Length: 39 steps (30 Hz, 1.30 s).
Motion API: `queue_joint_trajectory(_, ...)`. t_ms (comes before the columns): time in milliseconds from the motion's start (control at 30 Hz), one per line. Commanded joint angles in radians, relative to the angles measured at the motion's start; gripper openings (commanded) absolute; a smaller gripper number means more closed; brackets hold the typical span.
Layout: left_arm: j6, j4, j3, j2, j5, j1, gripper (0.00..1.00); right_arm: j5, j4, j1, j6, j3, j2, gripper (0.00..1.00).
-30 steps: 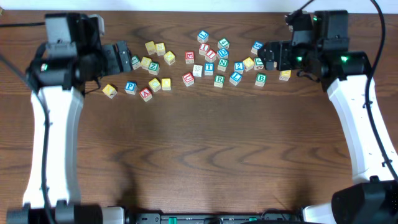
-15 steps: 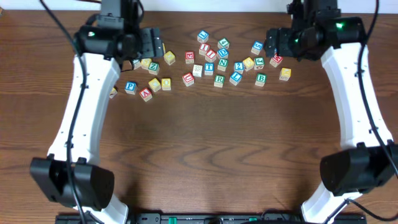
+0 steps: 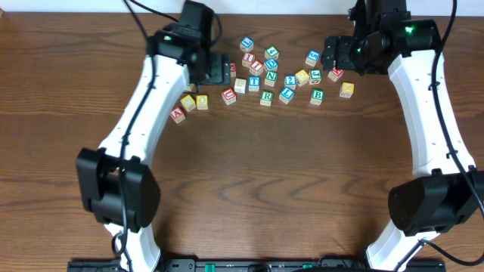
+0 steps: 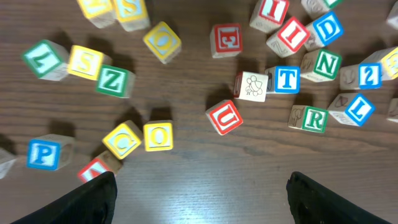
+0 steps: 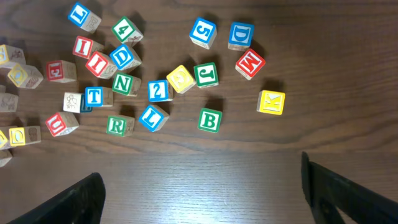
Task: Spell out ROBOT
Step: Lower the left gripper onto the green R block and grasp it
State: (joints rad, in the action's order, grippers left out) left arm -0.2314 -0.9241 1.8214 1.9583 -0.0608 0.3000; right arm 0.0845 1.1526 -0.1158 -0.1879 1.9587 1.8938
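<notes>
Swung well to the right of where it was half a second ago, the left arm (image 3: 162,98) now reaches across the left group of cubes toward the middle of the table (image 3: 242,189). The left gripper (image 4: 199,194) hangs over bare wood, its fingers spread wide, with nothing between them and touching no cube. Just ahead of it sits a yellow O cube (image 4: 158,135), touching a yellow C cube (image 4: 121,140), with a red U cube (image 4: 224,117) near on the right. A second yellow O cube (image 4: 163,42) lies farther back. Rightward stand the blue T cube (image 4: 286,79) and, just beside it, the green R cube (image 4: 309,118). The green B cube (image 5: 209,120) stands apart farther right. The right gripper (image 5: 200,186) has barely shifted; it is released, wide and empty above the wood near the B. No cube has moved; all lie scattered.
</notes>
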Motion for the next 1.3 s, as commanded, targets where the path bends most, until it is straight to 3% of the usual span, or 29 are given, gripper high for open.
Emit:
queue_joint_trajectory(0,-0.018,0.010,0.018,0.042,0.029,0.022,0.86,-0.021,0.002,-0.008,-0.018,-0.001,0.006,0.94)
queue_joint_trajectory(333,-0.023,0.131,0.018,0.077,0.029,0.106,0.86,-0.030,0.006,-0.002,-0.030,-0.023,0.006,0.92)
queue_joint_trajectory(500,-0.048,0.172,0.018,0.095,0.028,0.151,0.85,-0.083,0.006,0.003,-0.104,-0.023,0.006,0.90)
queue_joint_trajectory(933,-0.047,0.253,0.017,0.233,0.055,0.251,0.84,-0.086,0.030,0.063,-0.098,-0.023,0.006,0.94)
queue_joint_trajectory(1267,-0.047,0.310,0.016,0.291,0.054,0.258,0.68,-0.086,0.060,0.062,-0.088,-0.024,0.006,0.94)
